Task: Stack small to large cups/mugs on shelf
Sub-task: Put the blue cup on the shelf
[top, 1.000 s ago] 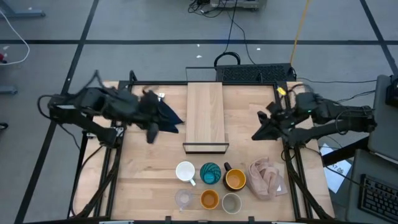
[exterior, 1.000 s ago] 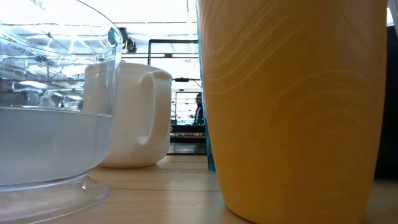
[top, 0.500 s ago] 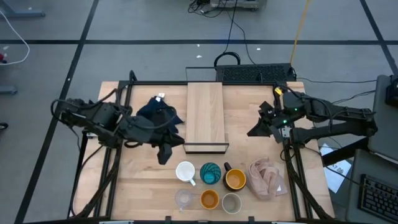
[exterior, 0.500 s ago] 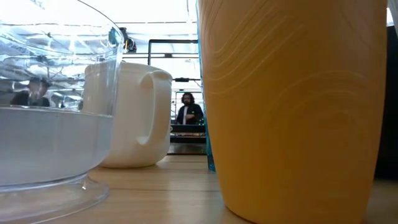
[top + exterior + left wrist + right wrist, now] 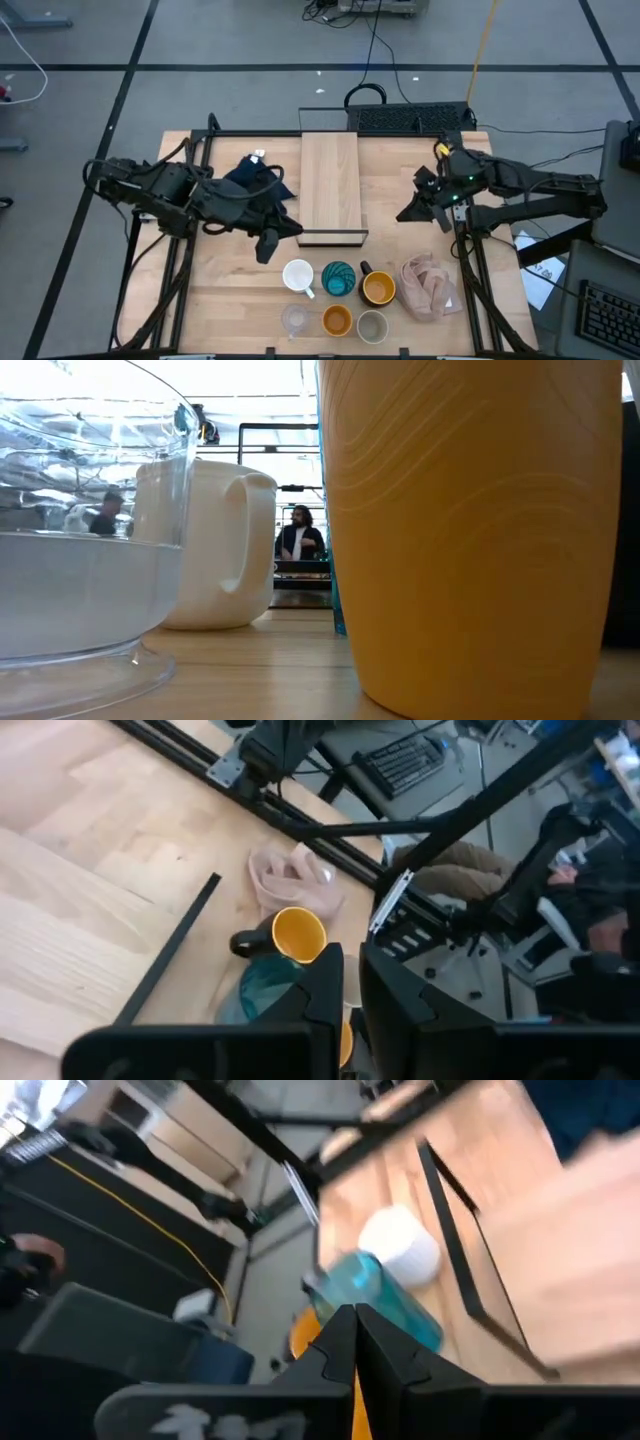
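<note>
While no writing reads on the white mug [image 5: 298, 274] or teal ribbed tumbler [image 5: 338, 278], both the left gripper [image 5: 266, 247] and right gripper [image 5: 407, 214] seem pinched together, empty.

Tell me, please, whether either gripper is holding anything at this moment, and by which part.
Nothing is held. The left gripper is shut and empty above the table left of the shelf; the right gripper is shut and empty to the shelf's right.

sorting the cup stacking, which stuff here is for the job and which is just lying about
For the job:
white mug
teal tumbler
black mug
clear glass
orange cup
grey cup
shelf

Lying about:
pink cloth
navy cloth
</note>
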Motion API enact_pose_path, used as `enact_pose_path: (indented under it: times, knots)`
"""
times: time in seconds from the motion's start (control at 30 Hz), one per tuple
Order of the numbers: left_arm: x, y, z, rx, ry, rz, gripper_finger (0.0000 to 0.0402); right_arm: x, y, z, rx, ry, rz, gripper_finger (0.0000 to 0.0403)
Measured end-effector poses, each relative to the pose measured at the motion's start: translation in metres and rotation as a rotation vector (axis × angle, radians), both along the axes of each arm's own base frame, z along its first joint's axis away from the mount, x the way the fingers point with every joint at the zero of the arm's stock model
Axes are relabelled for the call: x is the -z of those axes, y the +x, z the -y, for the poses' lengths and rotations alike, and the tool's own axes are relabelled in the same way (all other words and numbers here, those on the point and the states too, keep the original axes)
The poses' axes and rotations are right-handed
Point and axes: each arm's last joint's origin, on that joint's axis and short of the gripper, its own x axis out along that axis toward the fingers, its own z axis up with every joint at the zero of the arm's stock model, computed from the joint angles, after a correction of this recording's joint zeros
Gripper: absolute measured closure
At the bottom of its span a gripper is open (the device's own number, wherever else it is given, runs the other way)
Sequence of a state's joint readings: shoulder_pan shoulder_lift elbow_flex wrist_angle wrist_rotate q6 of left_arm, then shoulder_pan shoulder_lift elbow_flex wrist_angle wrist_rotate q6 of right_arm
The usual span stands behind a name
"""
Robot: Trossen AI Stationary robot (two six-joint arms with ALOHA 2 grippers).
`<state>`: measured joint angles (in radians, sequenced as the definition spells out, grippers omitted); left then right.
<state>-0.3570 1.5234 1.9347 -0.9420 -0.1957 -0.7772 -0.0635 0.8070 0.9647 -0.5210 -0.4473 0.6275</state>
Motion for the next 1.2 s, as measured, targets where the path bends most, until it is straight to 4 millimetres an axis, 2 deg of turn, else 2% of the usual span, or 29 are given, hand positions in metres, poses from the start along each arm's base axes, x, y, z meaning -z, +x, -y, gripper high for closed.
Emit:
enact_pose_path:
  times: [0.1, 0.27, 0.47, 0.6, 0.87, 1.0, 1.2]
  knots:
    - [0.011, 0.007, 0.001, -0.014, -0.008, -0.069, 0.0364, 0.015, -0.002, 0.000, -0.017, -0.029, -0.086, 0.0403]
    - [0.047, 0.030, -0.001, -0.149, -0.112, -0.311, 0.0364, 0.026, -0.004, 0.000, -0.052, -0.082, -0.161, 0.0403]
    - [0.090, 0.075, 0.023, -0.085, -0.205, -0.422, 0.0364, 0.025, -0.003, 0.001, -0.060, -0.158, -0.117, 0.0403]
    - [0.107, 0.091, 0.035, -0.094, -0.261, -0.444, 0.0364, 0.026, -0.003, 0.001, -0.078, -0.190, -0.115, 0.0403]
    - [0.118, 0.102, 0.037, -0.162, -0.272, -0.442, 0.0364, 0.026, -0.003, 0.001, -0.096, -0.224, -0.098, 0.0403]
    - [0.110, 0.115, 0.035, -0.060, -0.289, -0.311, 0.0364, 0.025, -0.003, 0.001, -0.101, -0.234, -0.092, 0.0403]
    - [0.100, 0.125, 0.023, -0.083, -0.326, -0.197, 0.0364, 0.025, -0.003, 0.001, -0.100, -0.233, -0.091, 0.0403]
